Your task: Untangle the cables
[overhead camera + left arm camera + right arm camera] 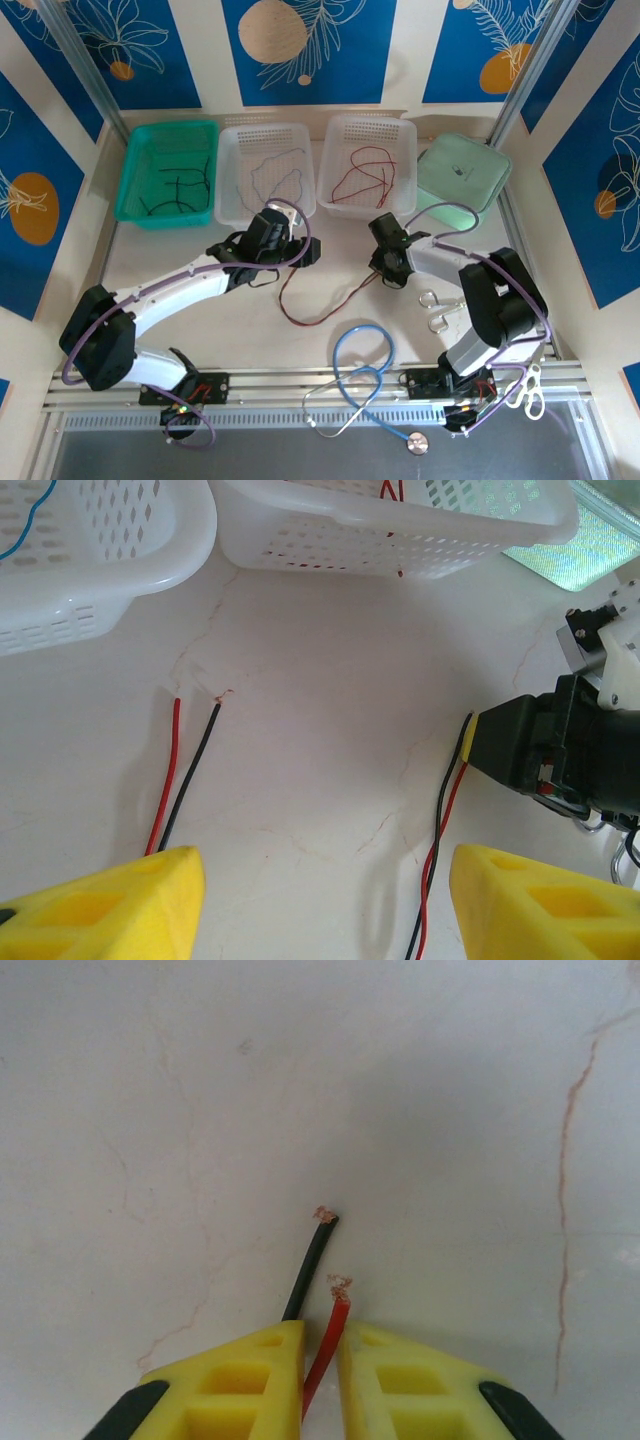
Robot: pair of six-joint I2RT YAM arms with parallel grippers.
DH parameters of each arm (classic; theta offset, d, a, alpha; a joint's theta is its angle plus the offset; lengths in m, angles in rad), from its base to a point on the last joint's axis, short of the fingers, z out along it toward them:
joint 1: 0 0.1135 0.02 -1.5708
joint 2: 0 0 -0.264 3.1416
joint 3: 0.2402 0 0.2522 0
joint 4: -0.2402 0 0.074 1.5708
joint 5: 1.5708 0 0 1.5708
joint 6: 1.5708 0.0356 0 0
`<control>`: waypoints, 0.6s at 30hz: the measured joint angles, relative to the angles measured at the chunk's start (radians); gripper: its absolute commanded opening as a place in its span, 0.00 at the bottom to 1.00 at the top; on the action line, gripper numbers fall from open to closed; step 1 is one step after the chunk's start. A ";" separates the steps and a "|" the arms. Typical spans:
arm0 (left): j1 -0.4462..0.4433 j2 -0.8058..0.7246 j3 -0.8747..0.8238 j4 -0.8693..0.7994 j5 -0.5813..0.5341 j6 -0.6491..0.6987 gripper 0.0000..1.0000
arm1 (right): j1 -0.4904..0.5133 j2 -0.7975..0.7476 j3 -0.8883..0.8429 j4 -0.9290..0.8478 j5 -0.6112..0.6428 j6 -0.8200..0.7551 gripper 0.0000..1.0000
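Right jaws are closing on 1 end of the red-black cable pair (338,1312), left jaws hang apart over its 2 free ends on the table (330,660), so best pinch only the red tip (176,712) and draw away slowly, low.

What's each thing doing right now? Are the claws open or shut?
left gripper: open, empty
right gripper: closing on the red cable
red and black cables: lying on the table
green basket: holds black cables
middle basket: holds a pale cable
right basket: holds a red cable
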 measured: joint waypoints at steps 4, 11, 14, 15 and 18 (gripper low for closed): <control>0.000 -0.002 0.000 0.000 0.000 0.000 0.66 | 0.000 0.016 0.021 -0.027 0.005 0.004 0.10; -0.007 -0.022 0.000 -0.024 -0.005 0.001 0.66 | -0.002 0.033 0.048 -0.060 0.004 0.007 0.00; -0.019 -0.026 0.000 -0.033 -0.007 0.001 0.66 | 0.000 0.023 0.040 -0.053 0.000 0.007 0.00; -0.024 -0.027 0.000 -0.034 -0.007 0.000 0.66 | 0.002 0.014 0.031 -0.044 0.001 0.008 0.00; -0.029 -0.028 0.000 -0.034 0.003 -0.003 0.65 | 0.016 -0.015 0.000 -0.006 0.004 0.010 0.00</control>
